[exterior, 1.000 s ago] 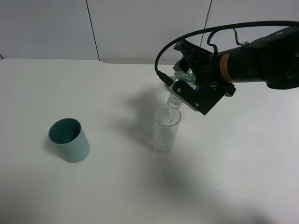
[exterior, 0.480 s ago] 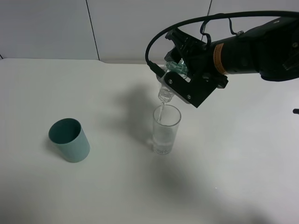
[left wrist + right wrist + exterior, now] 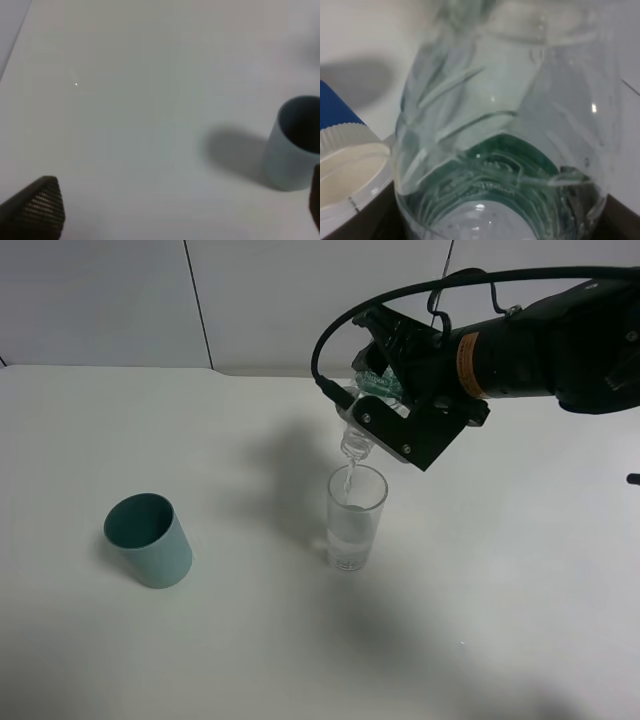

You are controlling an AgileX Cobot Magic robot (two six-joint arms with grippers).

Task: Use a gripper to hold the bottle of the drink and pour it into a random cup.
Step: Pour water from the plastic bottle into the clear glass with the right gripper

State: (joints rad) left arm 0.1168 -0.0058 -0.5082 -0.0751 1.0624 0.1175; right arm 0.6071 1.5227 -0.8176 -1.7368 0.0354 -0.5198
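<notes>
Farthest left of the glass [image 3: 354,522] stands a teal cup [image 3: 148,540], upright on the white desk [image 3: 250,640], its open mouth up, well apart from the glass. The left wrist camera looks down on that same teal cup from close by. The left gripper [image 3: 175,210] is spread wide: one dark ribbed fingertip [image 3: 40,207] shows at one edge of that view and a sliver of the other at the opposite edge, with bare desk between them and nothing held.

The glass itself is tall, narrow and clear, and stands upright near the middle of the desk with clear liquid in it. How high the liquid stands is hard to tell.

Just above the glass's rim hangs the mouth of the bottle [image 3: 357,435], tipped steeply with its neck down and its base up and to the right. The bottle does not touch the glass. A thin stream runs from the bottle's mouth into the glass.

Above and to the right of the glass, the right gripper [image 3: 390,390] is pressed together on the bottle's body at the green label. Its wrist camera is filled by the clear ribbed plastic and the green label. Beside the bottle in that view sits a white ribbed round piece [image 3: 350,175] with blue next to it; what it belongs to I cannot tell.

Further right of the glass, the black arm [image 3: 560,350] reaches in from the edge, with an orange band on it and a black cable [image 3: 400,295] arching over it.
</notes>
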